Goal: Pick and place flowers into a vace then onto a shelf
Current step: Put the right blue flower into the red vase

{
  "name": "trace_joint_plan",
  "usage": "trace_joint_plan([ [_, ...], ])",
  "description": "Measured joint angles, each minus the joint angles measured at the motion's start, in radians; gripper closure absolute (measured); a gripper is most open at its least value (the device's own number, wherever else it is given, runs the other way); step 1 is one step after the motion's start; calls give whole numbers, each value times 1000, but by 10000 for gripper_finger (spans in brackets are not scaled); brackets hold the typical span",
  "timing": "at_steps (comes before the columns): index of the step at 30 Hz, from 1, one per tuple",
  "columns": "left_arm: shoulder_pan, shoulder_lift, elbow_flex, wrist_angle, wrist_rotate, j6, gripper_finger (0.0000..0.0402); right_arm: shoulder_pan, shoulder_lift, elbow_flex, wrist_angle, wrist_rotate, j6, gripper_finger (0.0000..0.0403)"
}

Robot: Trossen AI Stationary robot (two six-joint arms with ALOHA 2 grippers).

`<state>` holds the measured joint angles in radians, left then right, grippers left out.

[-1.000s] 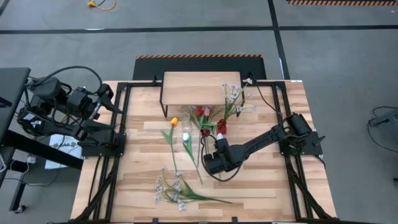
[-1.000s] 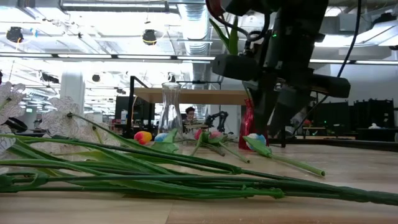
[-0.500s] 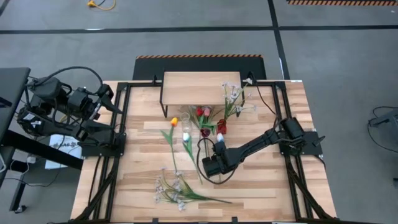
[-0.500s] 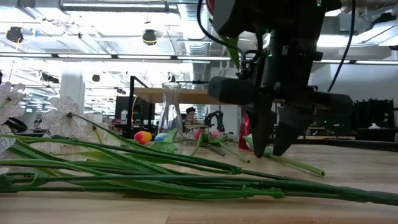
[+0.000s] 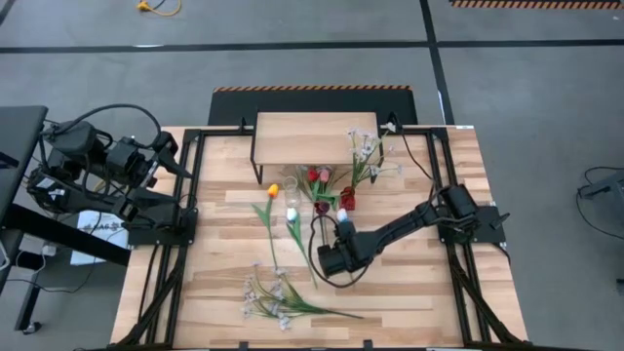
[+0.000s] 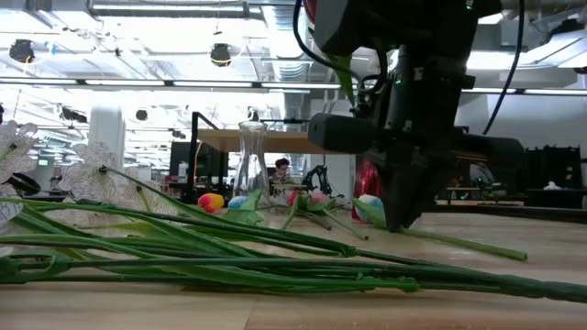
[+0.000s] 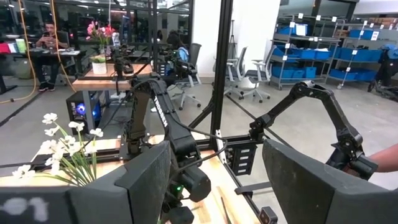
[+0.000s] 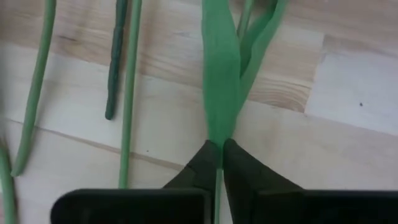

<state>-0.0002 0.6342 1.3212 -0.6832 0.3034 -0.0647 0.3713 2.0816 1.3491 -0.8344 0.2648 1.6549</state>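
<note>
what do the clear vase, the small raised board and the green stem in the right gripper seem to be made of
The clear waisted vase looks like glass: see-through, with glints. The small raised board seems pale matt wood with grain, on thin black legs, probably metal. The green stem pinched in the right gripper looks like smooth, evenly coloured plastic, though fabric leaves cannot be ruled out.

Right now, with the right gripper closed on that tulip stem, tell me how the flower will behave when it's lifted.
The right gripper pinches a thin green stem, so the tulip will likely droop and sway. It looks light, though the long stem may drag across neighbouring stems. The narrow pinch could let it twist or slip.
</note>
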Motion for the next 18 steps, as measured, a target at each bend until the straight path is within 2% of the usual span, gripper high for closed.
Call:
trace_joint_plan([
  [4,0,0,0,0,-1,0,156,12,-40,-4,-22,-27,-6,397],
  [10,0,0,0,0,-4,0,156,79,-141,-5,-160,-162,-52,400],
  [14,0,0,0,-1,-4,-1,156,148,-197,-6,-219,-181,-66,401],
  [18,0,0,0,-1,-11,-1,156,230,-258,-5,-200,-172,-68,402],
])
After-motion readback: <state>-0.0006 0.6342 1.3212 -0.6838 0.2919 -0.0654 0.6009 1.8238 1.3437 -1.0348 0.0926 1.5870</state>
